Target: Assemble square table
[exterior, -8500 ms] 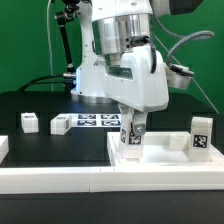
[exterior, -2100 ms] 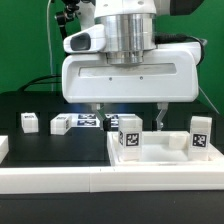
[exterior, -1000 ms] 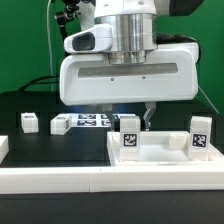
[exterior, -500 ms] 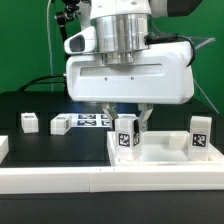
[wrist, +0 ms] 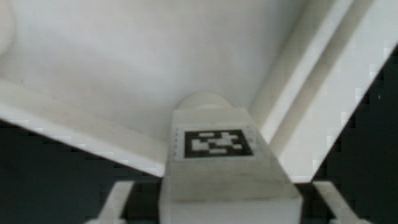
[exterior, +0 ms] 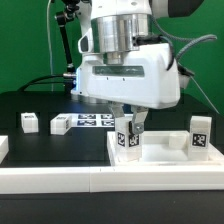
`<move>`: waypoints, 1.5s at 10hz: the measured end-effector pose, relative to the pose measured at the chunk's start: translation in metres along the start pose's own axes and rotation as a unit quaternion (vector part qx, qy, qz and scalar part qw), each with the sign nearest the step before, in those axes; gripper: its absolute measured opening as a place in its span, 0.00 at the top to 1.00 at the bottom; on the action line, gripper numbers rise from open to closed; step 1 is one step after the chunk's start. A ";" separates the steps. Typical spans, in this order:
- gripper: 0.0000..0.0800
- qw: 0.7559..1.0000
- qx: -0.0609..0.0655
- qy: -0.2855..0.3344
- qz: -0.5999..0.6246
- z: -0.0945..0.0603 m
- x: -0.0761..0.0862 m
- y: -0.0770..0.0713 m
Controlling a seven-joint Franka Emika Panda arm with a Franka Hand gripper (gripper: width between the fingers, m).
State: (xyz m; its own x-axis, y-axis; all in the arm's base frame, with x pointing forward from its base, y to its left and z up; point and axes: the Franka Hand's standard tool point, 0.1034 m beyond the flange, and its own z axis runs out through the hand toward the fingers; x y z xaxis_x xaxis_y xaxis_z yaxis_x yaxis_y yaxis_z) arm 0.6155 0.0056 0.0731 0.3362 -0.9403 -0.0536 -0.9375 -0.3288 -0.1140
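Arm [exterior: 125, 70] hangs over the slab [exterior: 165, 160], which lies flat on the surface [exterior: 50, 148], rim up, toward the exterior view's right. Key relation: the slab is straight below the jaws, and the leg [exterior: 127, 136] in the jaws has its long axis vertical. Its tag faces the exterior camera, and its lower end is down at the slab's front edge, near the corner on the exterior view's left. Wrist view looks down the leg's length: slab inner face and raised rim just beside it, dark surface past the slab's edge. Neither view shows whether the leg's lower end is seated in the slab, only touching it, or just clear. Jaws are partly closed, roughly a mid gap, clamped on the leg, with fingers [wrist: 118, 205] on both sides of its upper part and nothing else held. My read: the next move is opening the jaws to release the leg, leaving it standing in the corner. It looks upright here. Second leg [exterior: 201, 135] stands upright on the slab at the exterior view's right, well apart from the held one. Two loose legs [exterior: 29, 122] sit on the surface at the exterior view's left, near the marker board [exterior: 95, 120], apart from the slab.
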 end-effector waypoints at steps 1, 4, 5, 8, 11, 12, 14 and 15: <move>0.64 0.999 0.000 -0.001 0.039 0.000 -0.002 0.000; 0.64 0.994 0.005 -0.009 0.108 0.001 -0.003 -0.001; 0.64 0.995 0.007 -0.011 0.101 0.000 -0.001 -0.002; 0.59 0.998 0.009 -0.012 0.066 0.000 0.001 -0.001; 0.22 0.999 0.007 -0.009 -0.040 0.000 0.002 -0.001; 0.20 0.996 0.007 -0.009 -0.092 0.000 0.000 -0.002; 0.19 0.988 0.008 -0.009 -0.157 0.001 0.001 -0.001; 0.19 0.981 0.008 -0.008 -0.193 0.001 0.001 -0.001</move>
State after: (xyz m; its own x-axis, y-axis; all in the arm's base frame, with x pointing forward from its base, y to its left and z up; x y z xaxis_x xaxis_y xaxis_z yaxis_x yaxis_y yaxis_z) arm 0.6171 0.0052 0.0727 0.6679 -0.7439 -0.0195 -0.7381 -0.6589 -0.1447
